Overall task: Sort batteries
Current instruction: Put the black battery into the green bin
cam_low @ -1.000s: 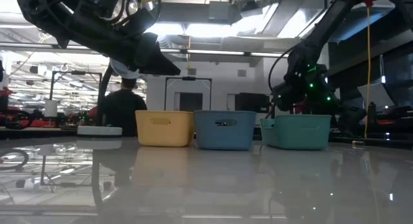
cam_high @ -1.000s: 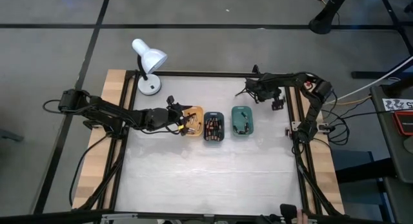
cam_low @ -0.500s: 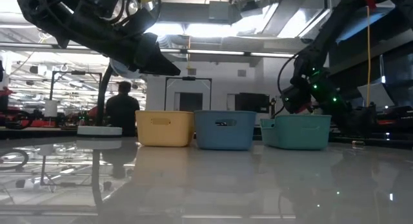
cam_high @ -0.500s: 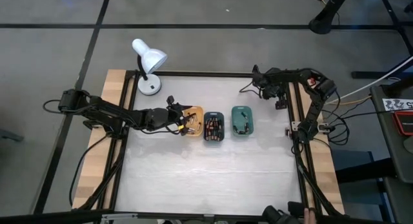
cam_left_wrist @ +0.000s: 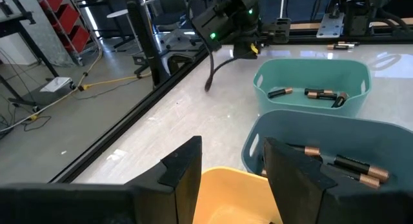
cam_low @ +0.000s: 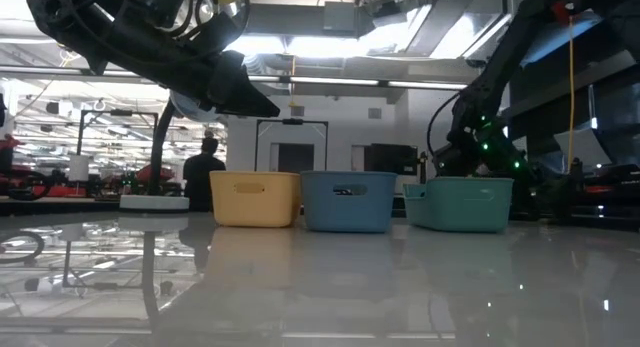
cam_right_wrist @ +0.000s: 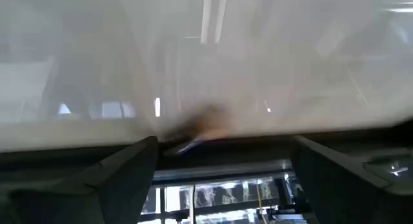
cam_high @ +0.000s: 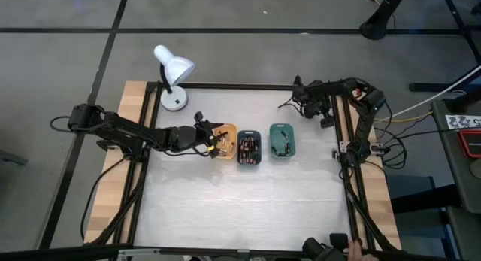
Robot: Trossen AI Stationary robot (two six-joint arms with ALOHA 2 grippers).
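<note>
The left tool (cam_high: 213, 140) is held open just above the orange tray (cam_high: 225, 141), nearest its batteries (cam_high: 222, 144), directly beneath. The right tool (cam_high: 301, 95), also open and empty, is lowering at the tabletop's far right corner.

Counts on my table right now

I count three trays in a row: one orange tray (cam_high: 224, 141), one dark teal tray (cam_high: 249, 150), one green tray (cam_high: 283, 141). One white lamp (cam_high: 173, 74), two arms, one person (cam_low: 207, 170) beyond the table. Batteries (cam_left_wrist: 310, 93): four I can make out in the green tray; the other piles I cannot count.
</note>
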